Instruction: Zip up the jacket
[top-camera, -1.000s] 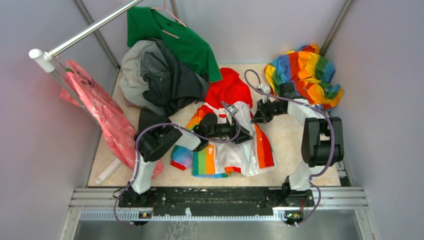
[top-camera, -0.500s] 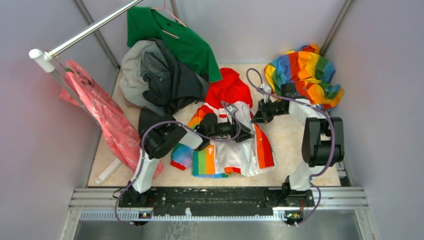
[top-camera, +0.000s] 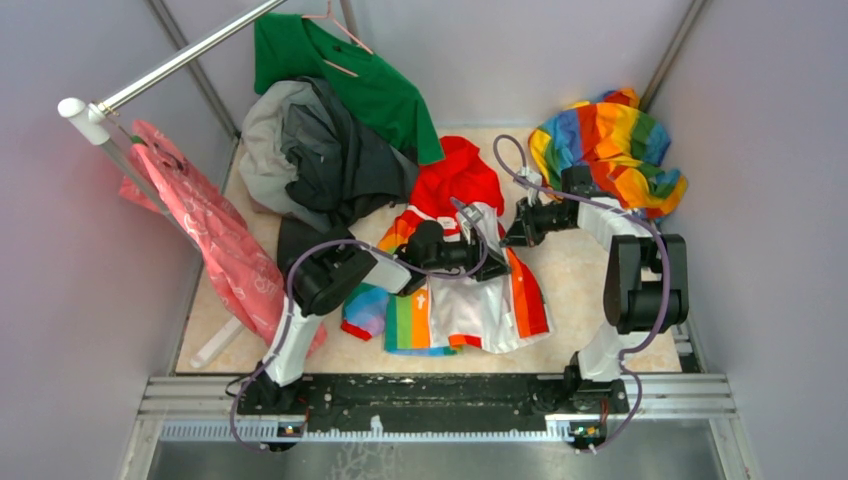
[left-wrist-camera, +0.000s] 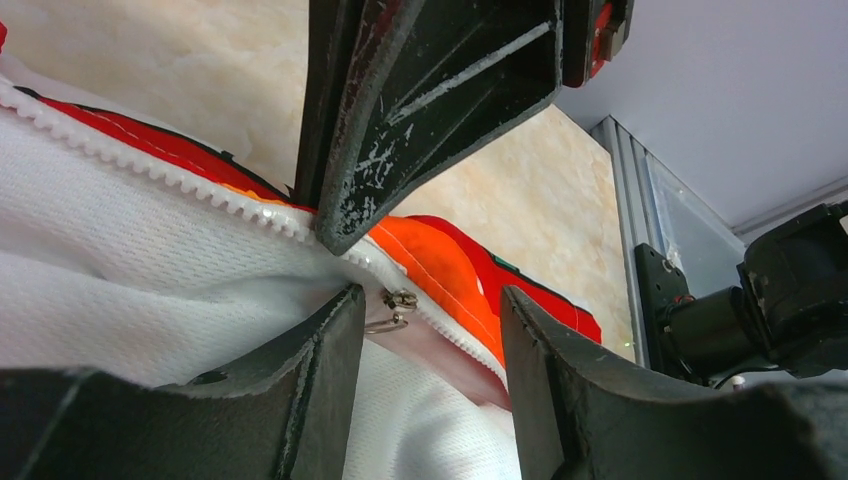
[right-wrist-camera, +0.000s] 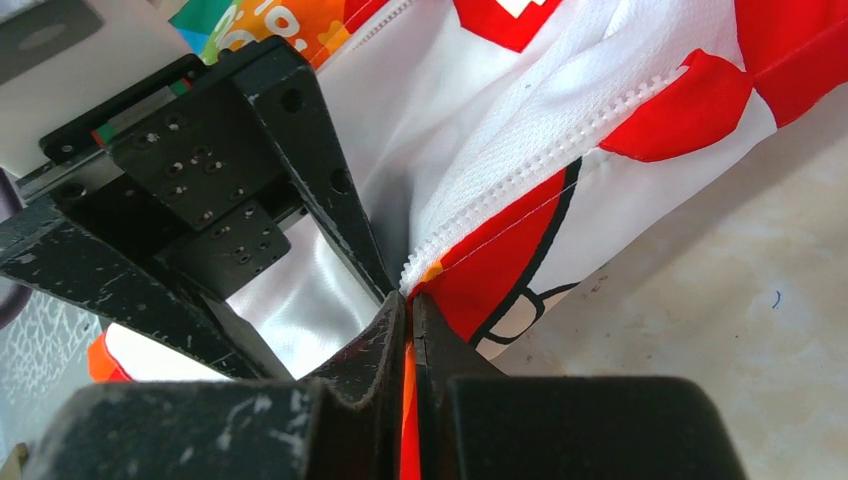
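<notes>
The jacket lies flat at the middle of the bench. Its slider sits on the white teeth with the small wire pull hanging loose against the mesh lining. The left tool stands with its fingers apart on either side of that pull, touching nothing I can make out. The right tool is pressed together on the jacket's red-and-white front edge, right at the teeth. The likeliest failure, as I judge it, is that the left tool closes on mesh or tape instead of the thin pull, so that the slider will not run, or drags lining into its mouth and jams. A second risk is the held edge creeping out of the right tool once the slider is drawn, because little cloth looks to be caught there; the front would then bunch instead of staying taut. The two tools also work almost against each other, so a small sideways error could knock them together. Seen from above, the jacket's long axis runs from 12 o'clock to 6 o'clock, with the red hood pointing to 12 and the hem towards the arm bases at 6. The front lies partly open, and the orange-red strip slants towards 5 o'clock. A rainbow cloth lies at 2 o'clock and a dark grey garment at 10 o'clock, both apart from the zipper.
</notes>
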